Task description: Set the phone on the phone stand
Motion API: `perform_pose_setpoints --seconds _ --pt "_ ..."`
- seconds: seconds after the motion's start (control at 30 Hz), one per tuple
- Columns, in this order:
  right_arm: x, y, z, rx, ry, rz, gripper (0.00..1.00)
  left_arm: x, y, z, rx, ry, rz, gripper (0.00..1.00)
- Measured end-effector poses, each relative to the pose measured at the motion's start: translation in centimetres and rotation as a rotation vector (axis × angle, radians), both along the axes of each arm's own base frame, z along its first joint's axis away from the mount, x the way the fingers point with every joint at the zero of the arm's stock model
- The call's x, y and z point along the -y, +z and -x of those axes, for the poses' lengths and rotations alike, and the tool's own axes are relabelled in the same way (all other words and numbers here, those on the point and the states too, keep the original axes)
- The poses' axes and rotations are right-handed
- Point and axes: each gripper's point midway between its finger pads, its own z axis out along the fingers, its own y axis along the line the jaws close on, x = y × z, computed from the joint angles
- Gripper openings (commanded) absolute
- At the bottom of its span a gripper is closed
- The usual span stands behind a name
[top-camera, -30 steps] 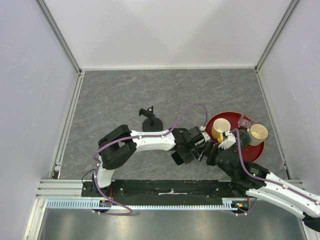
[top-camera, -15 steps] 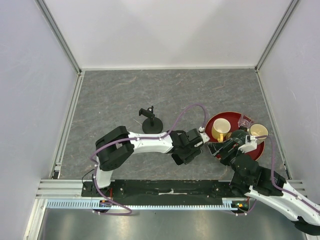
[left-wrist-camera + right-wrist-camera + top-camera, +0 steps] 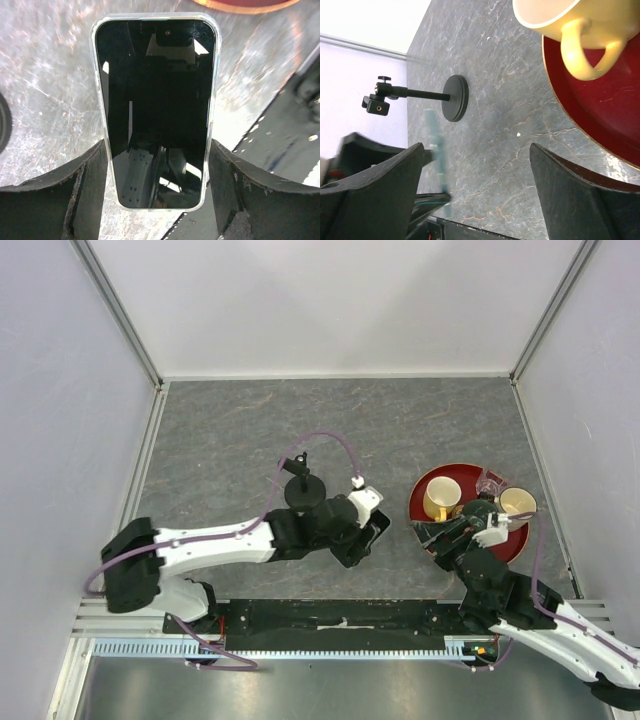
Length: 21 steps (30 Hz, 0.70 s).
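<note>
- Held the phone (image 3: 156, 100) in the left gripper (image 3: 157, 167), fingers (image 3: 90, 175) clamped on its two long edges near the lower end, screen facing the wrist camera.
- Placed it over the grey table (image 3: 220, 430), just beside the phone stand (image 3: 302, 486), at the near right of the disc base; not yet on the holder.
- Could not tell from these views whether the phone's far end touched the table.
- Found the right gripper (image 3: 477, 172) spread wide and holding nothing, at the near edge of the red tray (image 3: 516, 541) with its yellow mug (image 3: 565, 25).
- Judged the grip a weak point: pinched at one end only on a slim, glossy slab, so likely to pivot or slide out when tilted toward the holder.
- Judged the stand easy to upset: thin rod on a small round base, so a nudge from the wrist or the phone's edge against the clamp (image 3: 376, 101) could tip or shove it.
- Feared a poor seat as well: small holder, long phone; if released off-centre or leaning, could drop to the table.
- Noted the purple cable (image 3: 335, 437) looping close over the stand; could snag the clamp during the approach.
</note>
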Motion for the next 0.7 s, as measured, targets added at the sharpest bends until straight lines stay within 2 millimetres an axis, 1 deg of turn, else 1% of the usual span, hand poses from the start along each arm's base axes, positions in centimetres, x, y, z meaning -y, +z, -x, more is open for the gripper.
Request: perform_pose_setpoints --seconds 0.03,0.07,0.13,0.2,0.3,0.5,0.53,0.6,0.63,0.7 --pt "-0.3 -0.1 -0.1 0.001 0.003 -0.008 0.94 0.0 1.4 -0.1 0.016 0.013 0.052 0.02" --pt "-0.8 -0.2 -0.3 0.002 0.01 -0.015 0.97 0.0 2.7 -0.1 0.03 0.026 0.098 0.02" --pt "-2.0 -0.1 -0.5 0.016 0.043 -0.019 0.98 -0.1 4.6 -0.2 0.052 0.044 0.167 0.02" --pt "-3.7 0.5 -0.7 0.052 0.103 -0.017 0.98 -0.5 6.1 -0.3 0.074 0.065 0.223 0.02" --pt "-6.3 2.3 -0.8 0.13 0.209 -0.014 0.98 -1.3 7.2 -0.4 0.091 0.092 0.263 0.02" --pt "-10.7 5.2 -0.9 0.237 0.377 0.042 0.97 -2.4 7.9 -0.5 0.105 0.126 0.285 0.02" --pt "-11.4 5.5 -0.9 0.248 0.398 0.043 0.91 -2.5 8.1 -0.5 0.106 0.13 0.289 0.02" --pt "-12.4 5.4 -1.0 0.259 0.43 0.051 0.8 -2.8 8.4 -0.5 0.108 0.136 0.301 0.02" --pt "-12.8 5.3 -1.0 0.259 0.442 0.056 0.66 -2.9 8.5 -0.4 0.108 0.138 0.306 0.02" --pt "-13.6 4.6 -1.2 0.253 0.464 0.073 0.55 -3.1 8.8 -0.3 0.109 0.141 0.319 0.02"
